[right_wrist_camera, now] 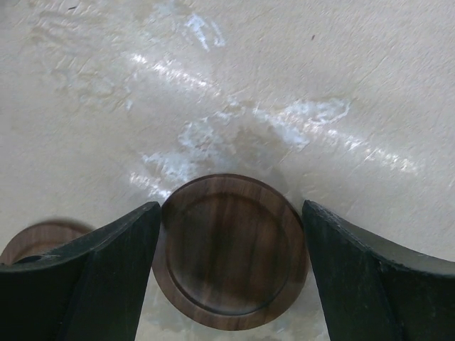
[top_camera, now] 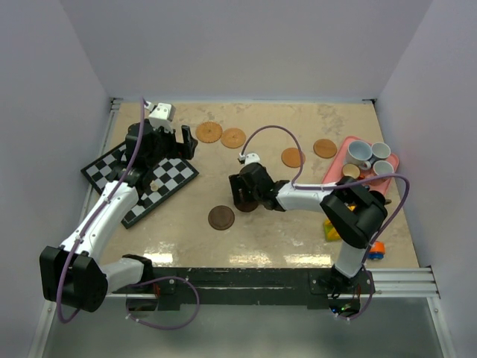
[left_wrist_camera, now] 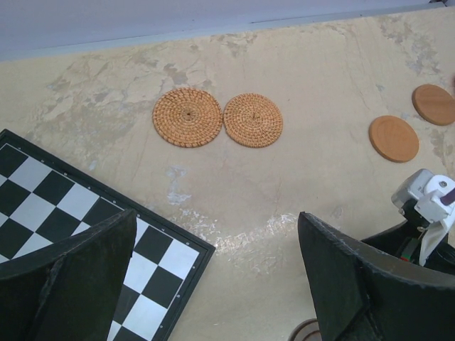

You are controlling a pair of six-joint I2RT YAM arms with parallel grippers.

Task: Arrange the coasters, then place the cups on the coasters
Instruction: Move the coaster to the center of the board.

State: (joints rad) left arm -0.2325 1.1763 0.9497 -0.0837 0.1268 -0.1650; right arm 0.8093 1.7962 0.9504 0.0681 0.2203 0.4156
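In the right wrist view a dark brown coaster [right_wrist_camera: 231, 252] lies flat on the table between the fingers of my right gripper [right_wrist_camera: 229, 207]. The jaws straddle it, open: the left finger is at its rim and a narrow gap shows at the right one. From above, the right gripper [top_camera: 242, 197] covers that coaster, and a second dark brown coaster [top_camera: 221, 218] lies just in front. Two woven coasters [top_camera: 209, 132] [top_camera: 233, 138] and two smooth orange coasters [top_camera: 292, 157] [top_camera: 325, 148] lie farther back. Several cups [top_camera: 359, 153] stand in the pink tray. My left gripper [top_camera: 185, 143] hangs open and empty.
A chessboard [top_camera: 141, 179] lies tilted at the left under the left arm. The pink tray [top_camera: 337, 162] stands at the right edge. A yellow-green object [top_camera: 330, 230] and an orange and blue cylinder [top_camera: 376, 250] sit near the right arm's base.
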